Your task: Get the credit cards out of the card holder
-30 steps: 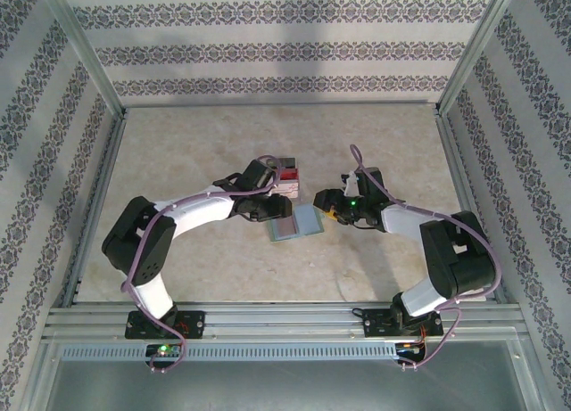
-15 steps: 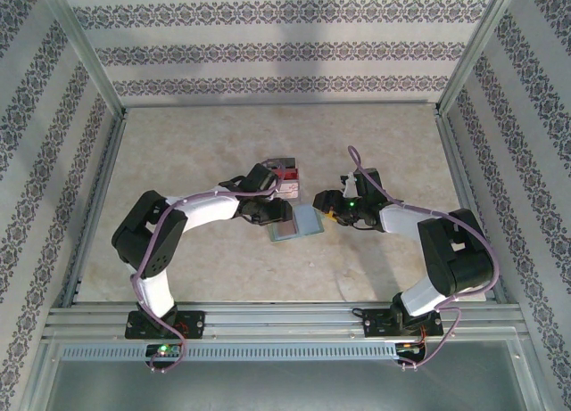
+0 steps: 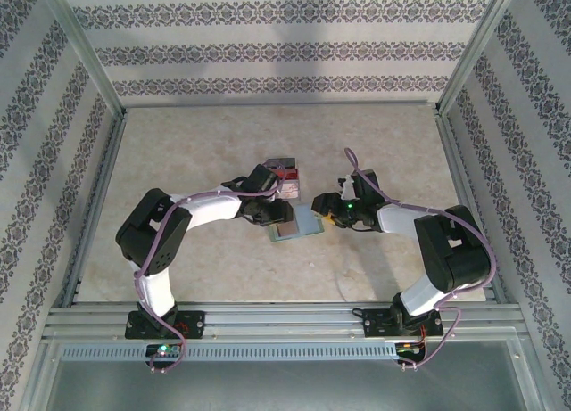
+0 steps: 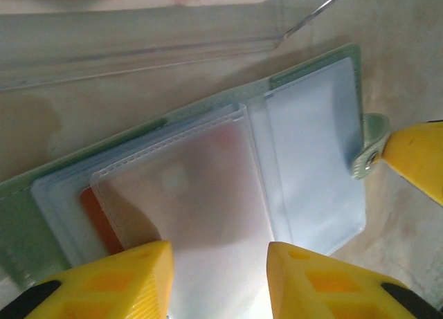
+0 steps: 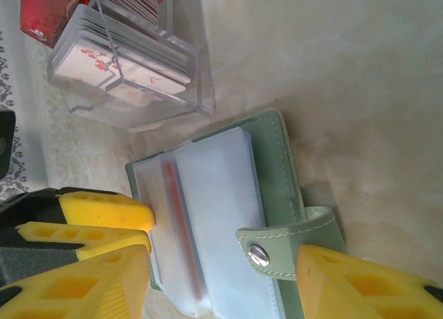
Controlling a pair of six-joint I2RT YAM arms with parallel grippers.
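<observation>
Card holder lies open beneath both claws. Left gripper is half-spread over it, right gripper wide, probably astride its tab.

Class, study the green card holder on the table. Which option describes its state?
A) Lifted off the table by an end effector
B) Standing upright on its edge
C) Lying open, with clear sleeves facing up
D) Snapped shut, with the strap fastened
C: the card holder lies flat and open on the table, with its clear sleeves facing up and its snap strap hanging loose at one side.
</observation>
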